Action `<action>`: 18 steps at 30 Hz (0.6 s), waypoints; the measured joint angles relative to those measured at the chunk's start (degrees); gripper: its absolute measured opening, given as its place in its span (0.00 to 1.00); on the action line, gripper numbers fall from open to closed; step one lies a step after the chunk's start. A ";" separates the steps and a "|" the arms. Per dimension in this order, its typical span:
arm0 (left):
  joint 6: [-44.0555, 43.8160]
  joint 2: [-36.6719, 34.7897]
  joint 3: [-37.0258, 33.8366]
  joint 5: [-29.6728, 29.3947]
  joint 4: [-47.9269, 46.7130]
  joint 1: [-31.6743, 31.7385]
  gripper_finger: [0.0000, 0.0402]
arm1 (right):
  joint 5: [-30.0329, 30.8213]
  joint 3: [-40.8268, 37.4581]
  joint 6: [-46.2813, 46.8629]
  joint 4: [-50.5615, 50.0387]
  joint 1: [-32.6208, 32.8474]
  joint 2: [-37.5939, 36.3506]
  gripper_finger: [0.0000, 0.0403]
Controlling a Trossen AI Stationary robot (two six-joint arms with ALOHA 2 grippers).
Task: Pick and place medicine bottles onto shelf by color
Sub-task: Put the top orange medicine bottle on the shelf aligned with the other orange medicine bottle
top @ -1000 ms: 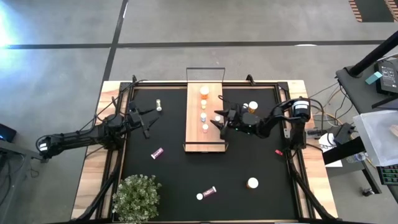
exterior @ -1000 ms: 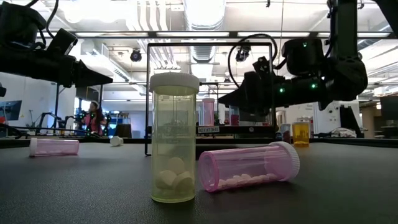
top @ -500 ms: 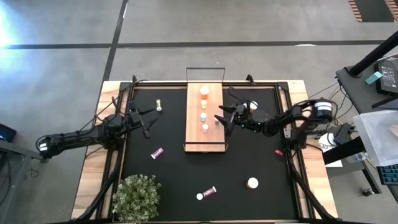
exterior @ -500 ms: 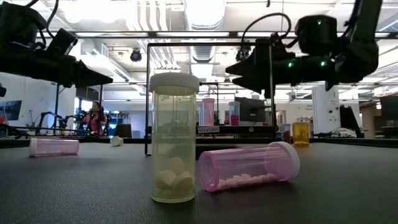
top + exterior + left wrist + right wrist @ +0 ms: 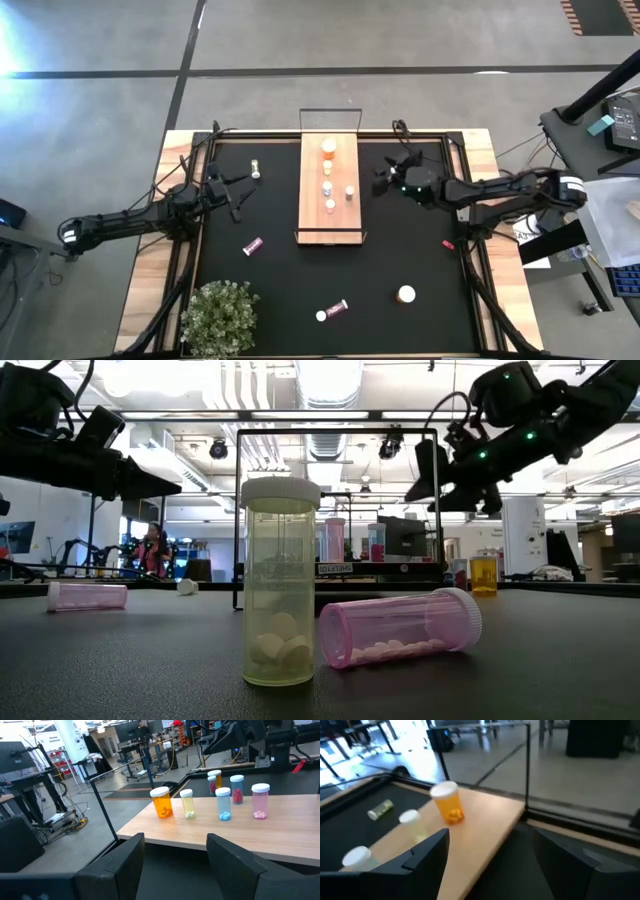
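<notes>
The right claw (image 5: 382,180) hangs above the black mat just beside the shelf (image 5: 312,218), fingers spread and empty. On that wooden shelf stand five bottles (image 5: 350,191), an orange one (image 5: 328,147) at the far end. The left claw (image 5: 235,194) waits over the mat on the other side, also released and holding nothing. More bottles are scattered on the mat: a pink one (image 5: 253,245) lying down, and an orange one (image 5: 406,294) upright near the front, beside a potted plant (image 5: 220,315).

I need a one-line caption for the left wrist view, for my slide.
Left gripper, fingers open, faces the wooden shelf where five capped medicine bottles stand upright.
</notes>
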 joint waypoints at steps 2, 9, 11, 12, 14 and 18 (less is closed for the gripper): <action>0.00 0.00 0.00 0.00 0.00 0.00 0.49 | 0.00 0.29 2.02 -3.37 -0.36 -1.01 0.68; -0.01 -0.01 0.00 0.00 0.00 -0.01 0.49 | 4.44 2.21 12.97 -13.94 -0.49 -0.76 0.68; -0.01 -0.01 0.00 0.00 0.01 -0.01 0.49 | 4.49 2.98 15.32 -17.16 -0.49 -0.41 0.68; 0.00 0.02 0.00 0.00 0.01 0.00 0.49 | 4.51 3.38 16.27 -18.56 -0.49 -0.39 0.68; -0.01 0.02 0.00 0.00 0.00 -0.01 0.49 | 5.39 4.26 17.21 -21.05 -0.46 -0.42 0.68; 0.00 0.02 0.00 0.00 0.00 0.01 0.49 | 7.09 7.45 21.86 -30.08 -0.49 -0.44 0.67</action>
